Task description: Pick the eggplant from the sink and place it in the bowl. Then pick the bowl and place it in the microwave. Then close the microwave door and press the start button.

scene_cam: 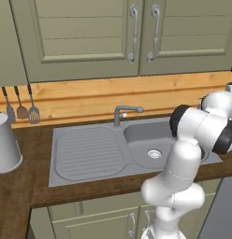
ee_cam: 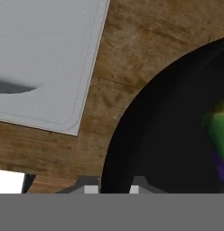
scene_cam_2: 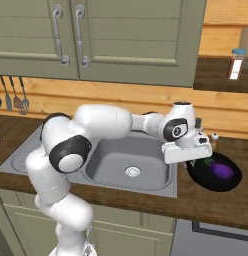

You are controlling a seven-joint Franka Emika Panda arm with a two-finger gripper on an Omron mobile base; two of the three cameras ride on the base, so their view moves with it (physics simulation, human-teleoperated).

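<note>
The black bowl [scene_cam_2: 216, 186] sits on the wooden counter just right of the grey sink [scene_cam_2: 131, 155], and the purple eggplant [scene_cam_2: 221, 171] lies inside it. My gripper [scene_cam_2: 194, 162] is down at the bowl's left rim. In the hand view its two tips [ee_cam: 112, 189] stand close together, one on each side of the bowl [ee_cam: 168, 149] rim. The eggplant's green stem end [ee_cam: 218, 128] shows at the right edge. The sink basin [scene_cam: 150, 140] holds nothing but its drain. The microwave and its door are out of view.
A curved faucet [scene_cam: 125, 112] rises behind the basin, and the ribbed drainboard [scene_cam: 87, 151] lies to its left. A white jug [scene_cam: 3, 144] stands on the far left counter under hanging utensils [scene_cam: 22, 106]. A spice bottle [scene_cam_2: 237, 64] sits on a shelf above the bowl.
</note>
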